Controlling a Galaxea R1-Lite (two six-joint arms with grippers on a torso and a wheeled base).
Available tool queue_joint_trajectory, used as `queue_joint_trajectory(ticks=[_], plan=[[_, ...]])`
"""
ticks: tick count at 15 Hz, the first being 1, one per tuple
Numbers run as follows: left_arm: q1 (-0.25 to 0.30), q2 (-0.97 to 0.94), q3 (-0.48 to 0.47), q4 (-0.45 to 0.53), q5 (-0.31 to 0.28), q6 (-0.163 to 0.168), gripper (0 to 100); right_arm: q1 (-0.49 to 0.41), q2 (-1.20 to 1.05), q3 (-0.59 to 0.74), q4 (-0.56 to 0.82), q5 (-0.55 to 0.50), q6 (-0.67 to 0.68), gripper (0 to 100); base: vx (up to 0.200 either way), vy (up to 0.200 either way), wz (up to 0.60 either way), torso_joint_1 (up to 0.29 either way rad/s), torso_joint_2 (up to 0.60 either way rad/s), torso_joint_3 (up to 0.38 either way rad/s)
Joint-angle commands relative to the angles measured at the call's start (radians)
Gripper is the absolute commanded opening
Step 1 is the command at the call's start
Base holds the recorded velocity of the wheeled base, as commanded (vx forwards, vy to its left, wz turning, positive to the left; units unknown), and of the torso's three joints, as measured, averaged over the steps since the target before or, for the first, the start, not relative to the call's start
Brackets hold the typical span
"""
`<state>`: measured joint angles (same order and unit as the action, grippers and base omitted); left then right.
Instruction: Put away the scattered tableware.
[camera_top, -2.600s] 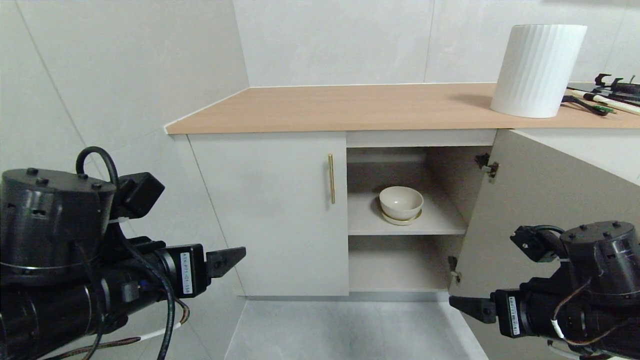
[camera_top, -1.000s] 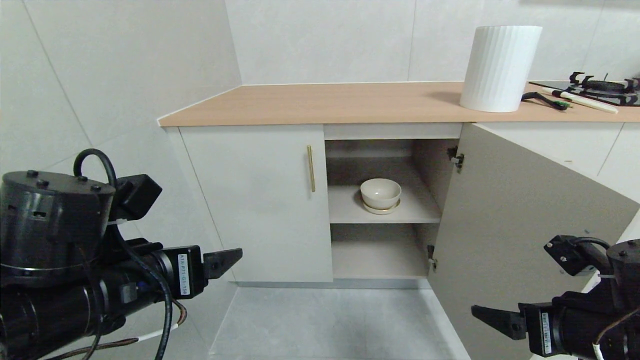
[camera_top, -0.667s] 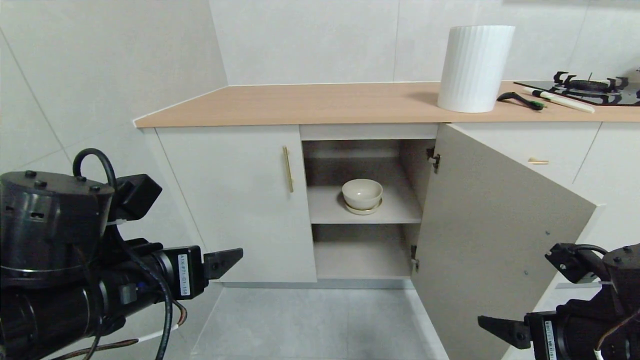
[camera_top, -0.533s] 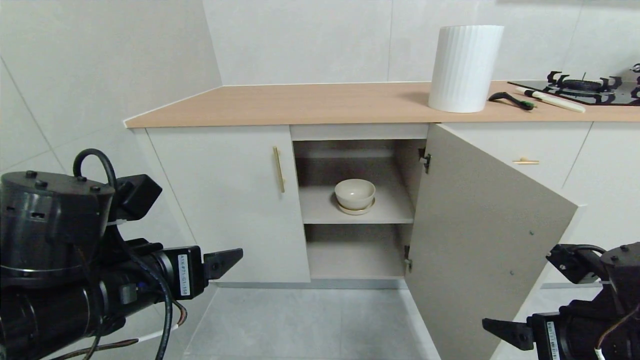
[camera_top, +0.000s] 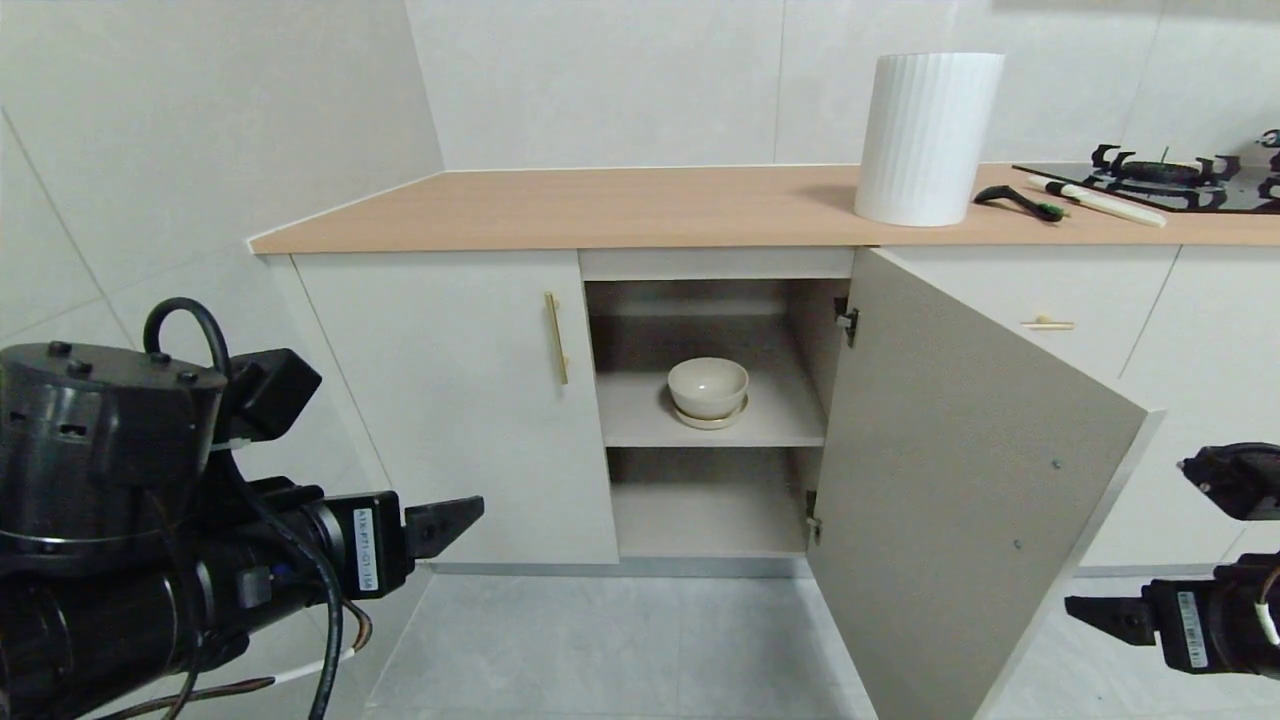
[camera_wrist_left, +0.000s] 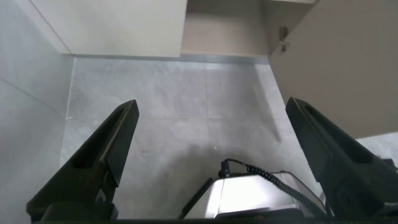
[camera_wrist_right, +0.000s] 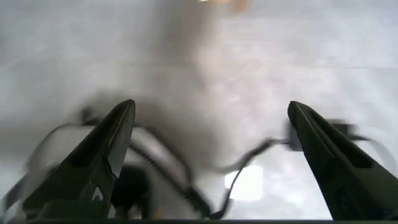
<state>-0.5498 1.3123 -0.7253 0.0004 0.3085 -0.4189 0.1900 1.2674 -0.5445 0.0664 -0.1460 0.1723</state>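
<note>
Drew right gripper (camera_top: 1085, 608) toward lower-right edge, clear of open door (camera_top: 960, 470). Kept it and left gripper (camera_top: 462, 515) spread wide, empty. Left bowl (camera_top: 707, 385) shelved mid-frame; probably door-closing next.

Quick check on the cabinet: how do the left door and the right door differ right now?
The left door is shut flat against the cabinet; the right door is swung wide open. The left door shows its pale outer face with a gold handle; the right door shows its greyer inner face, with hinges at its edge. Both belong to the same cabinet under the wooden counter.
</note>
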Motion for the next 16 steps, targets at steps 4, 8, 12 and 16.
queue_joint_trajectory(ticks=[4,8,12,16], plan=[[-0.001,0.002,-0.002,-0.003,0.000,-0.001,100,-0.279,0.063,-0.049,-0.023,0.011,-0.120,100,0.000,0.000,0.00,0.000,0.00,0.000],[0.001,0.001,0.001,-0.014,-0.002,-0.003,100,-0.310,0.247,-0.046,-0.254,0.011,0.015,100,0.000,0.000,0.00,0.000,0.00,0.000],[0.002,0.001,0.001,-0.030,0.000,-0.004,100,-0.284,0.320,-0.034,-0.349,0.051,0.127,100,0.000,0.000,0.00,0.000,0.00,0.000],[0.002,-0.001,0.001,-0.028,0.000,-0.006,100,-0.231,0.320,-0.034,-0.353,0.094,0.176,100,0.000,0.000,0.00,0.000,0.00,0.000]])
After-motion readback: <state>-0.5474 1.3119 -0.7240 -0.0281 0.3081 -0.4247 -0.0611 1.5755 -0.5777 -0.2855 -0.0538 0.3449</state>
